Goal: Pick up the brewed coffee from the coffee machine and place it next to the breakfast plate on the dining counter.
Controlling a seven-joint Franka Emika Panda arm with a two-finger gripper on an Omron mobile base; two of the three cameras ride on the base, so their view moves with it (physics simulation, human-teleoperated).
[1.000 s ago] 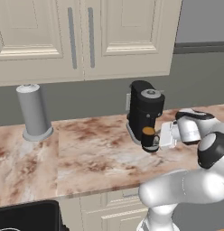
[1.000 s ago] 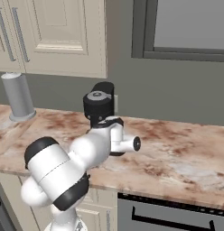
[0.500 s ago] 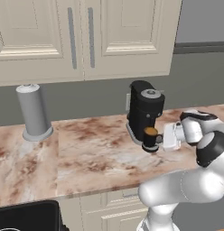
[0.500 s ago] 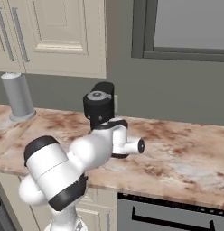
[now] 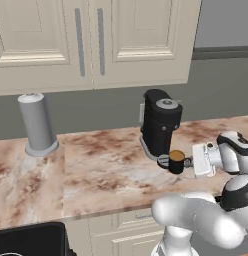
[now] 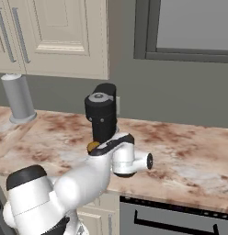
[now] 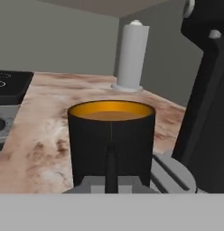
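Black mug (image 5: 177, 161) of brewed coffee seen at front of coffee machine (image 5: 160, 125), on marbled worktop (image 5: 96, 170); mug partly over round drip tray (image 5: 164, 160). Orange-brown liquid visible at rim. Pincer (image 5: 190, 162) brought in level from right side, clamped on mug handle (image 7: 111, 167); handle seen edge-on between grey pads (image 7: 91, 182) in hand view. Mug upright. Whether mug is lifted off tray cannot be told. Tall grey cylinder (image 5: 37, 124) standing well apart at left, under cream cabinets (image 5: 91, 40).

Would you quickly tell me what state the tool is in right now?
Tool: shut on the handle of the mug of brewed coffee, which sits beside the coffee machine.
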